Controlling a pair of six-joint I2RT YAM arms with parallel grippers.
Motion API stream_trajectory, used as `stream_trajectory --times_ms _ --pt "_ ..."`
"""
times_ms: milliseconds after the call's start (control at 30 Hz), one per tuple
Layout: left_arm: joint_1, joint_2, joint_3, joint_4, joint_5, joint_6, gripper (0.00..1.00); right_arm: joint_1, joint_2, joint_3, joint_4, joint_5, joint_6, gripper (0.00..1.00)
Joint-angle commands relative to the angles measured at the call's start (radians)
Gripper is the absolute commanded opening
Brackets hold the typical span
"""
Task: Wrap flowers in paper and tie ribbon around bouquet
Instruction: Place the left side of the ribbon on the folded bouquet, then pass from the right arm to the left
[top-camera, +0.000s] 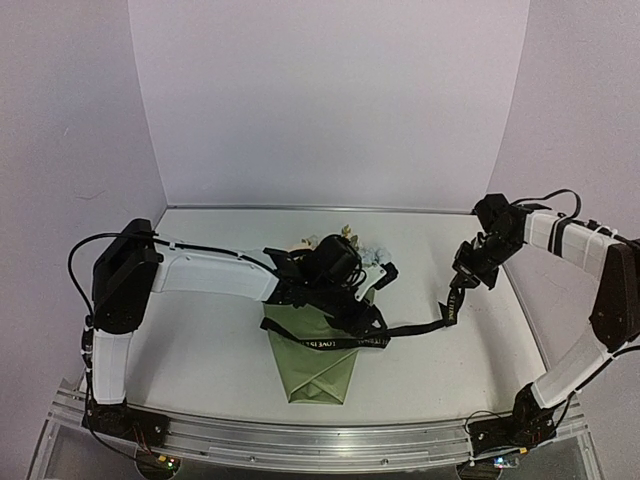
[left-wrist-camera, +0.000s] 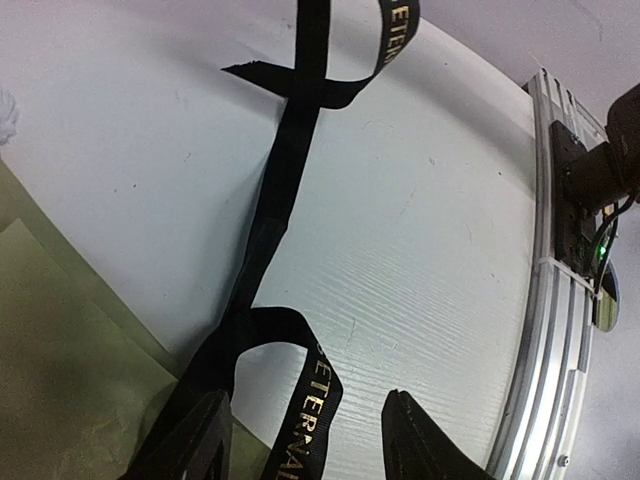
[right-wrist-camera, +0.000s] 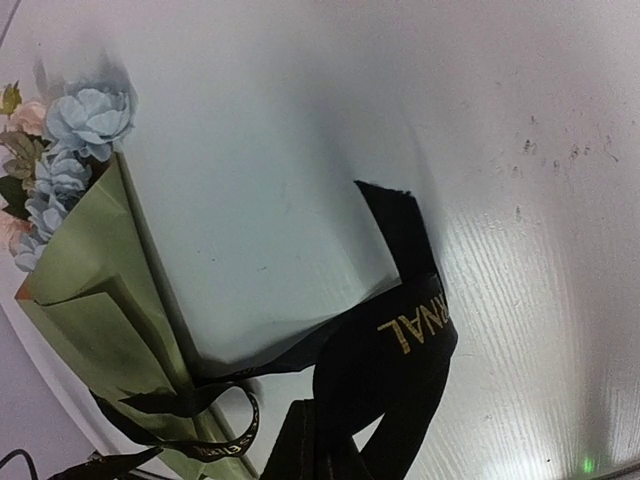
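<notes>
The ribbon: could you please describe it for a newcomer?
On the white table lies an olive-green bouquet. The ribbon crosses its middle and trails right to the right gripper. Unlike the black cables, it is flat with pale lettering.

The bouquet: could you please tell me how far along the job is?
Done: the flowers sit in a cone of paper. In hand: the ribbon crosses the cone, the right gripper shut on one end, the left gripper open over it. Remaining: pulling it snug and tying it; no knot shows yet.
</notes>
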Motion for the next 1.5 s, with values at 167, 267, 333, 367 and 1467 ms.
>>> stream_trajectory --times_ms 167,267,333,367,1467 --pt "0.068 -0.157 -0.027 0.102 0.131 -0.033 0.75 0.167 0.01 0.135 0.057 -0.109 0.207 0.0" --pt "0.078 -0.167 -0.024 0.086 0.164 -0.008 0.82 0.217 0.032 0.153 0.143 -0.181 0.313 0.0" --pt "0.08 -0.17 -0.028 0.078 0.17 0.016 0.86 0.241 0.056 0.159 0.219 -0.243 0.396 0.0" --pt "0.081 -0.172 -0.03 0.077 0.172 0.026 0.87 0.252 0.069 0.163 0.25 -0.266 0.431 0.0" --pt "0.234 -0.229 -0.03 0.059 0.256 -0.093 0.0 0.39 -0.182 -0.097 0.35 -0.109 -0.013 0.48"
